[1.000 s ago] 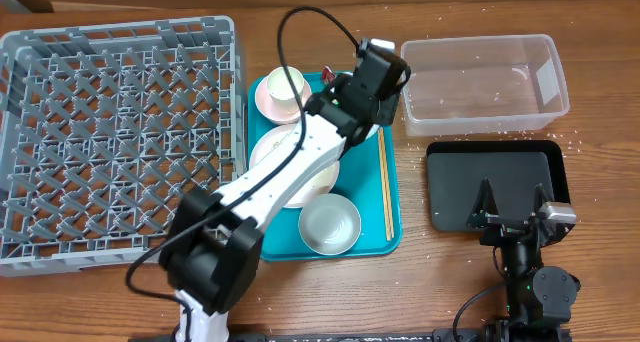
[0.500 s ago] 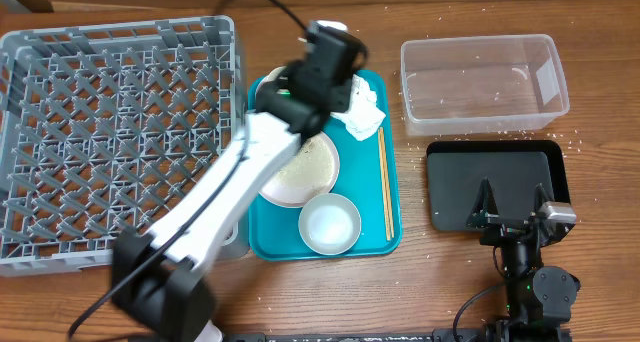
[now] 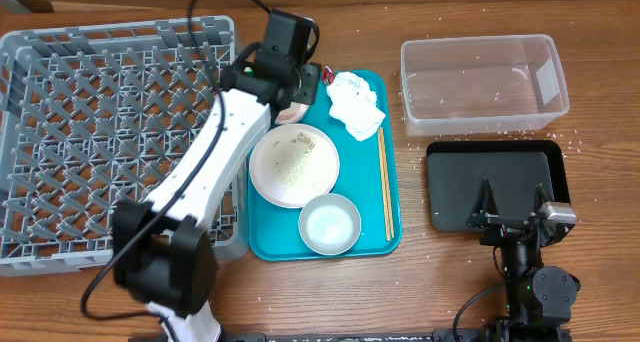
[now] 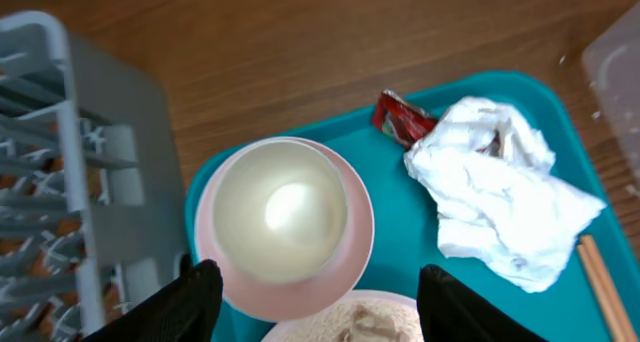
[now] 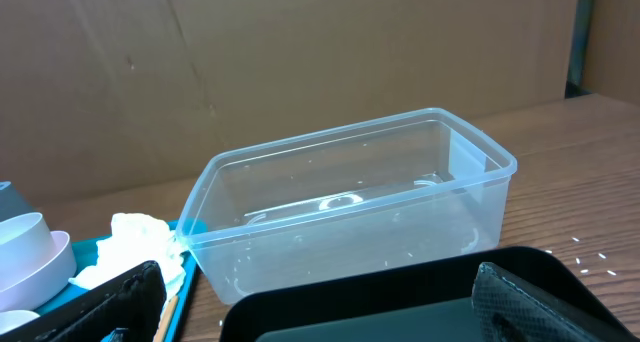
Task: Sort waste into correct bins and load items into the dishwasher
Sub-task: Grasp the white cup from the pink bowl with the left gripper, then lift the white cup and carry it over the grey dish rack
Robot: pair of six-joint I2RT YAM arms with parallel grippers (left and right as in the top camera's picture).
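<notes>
1. Left end effector (image 4: 330,307), fingers apart and empty, hovers over the white cup (image 4: 280,210) on its pink saucer (image 4: 355,257), left of centre in the wrist view.
2. Right end effector (image 3: 512,204) gapes, idle.
3. Off-centre closing could tip the cup.

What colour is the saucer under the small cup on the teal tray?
The saucer is pale pink, seen best in the left wrist view.

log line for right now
left end effector: open above cup | right end effector: open, at black tray | napkin, wrapper: on teal tray
</notes>
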